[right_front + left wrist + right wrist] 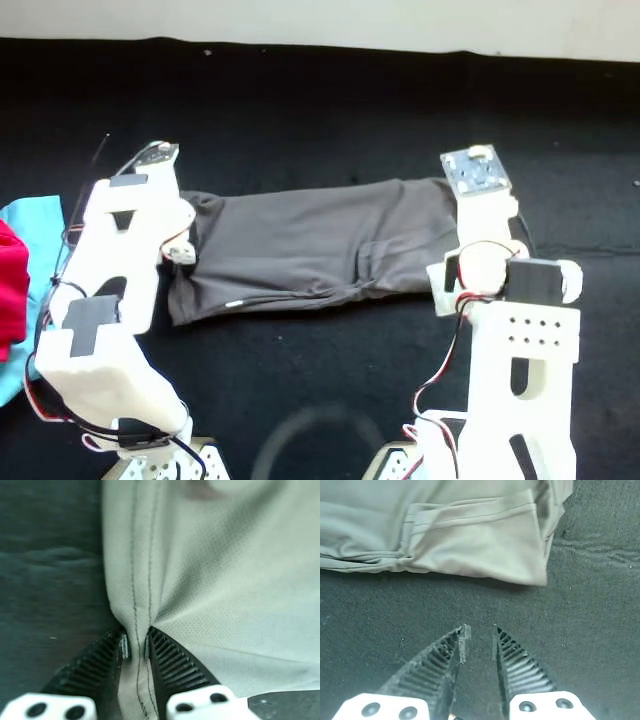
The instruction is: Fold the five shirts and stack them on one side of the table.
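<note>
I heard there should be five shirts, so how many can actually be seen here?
3: a grey shirt spread mid-table, and a red shirt lying on a light blue shirt at the left edge. Others may be hidden.

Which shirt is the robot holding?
Find the middle of the black table, between the two white arms. The grey shirt lies there as a long strip, pinched by the left gripper. Its neighbours at the edge are a red shirt and a teal shirt.
</note>
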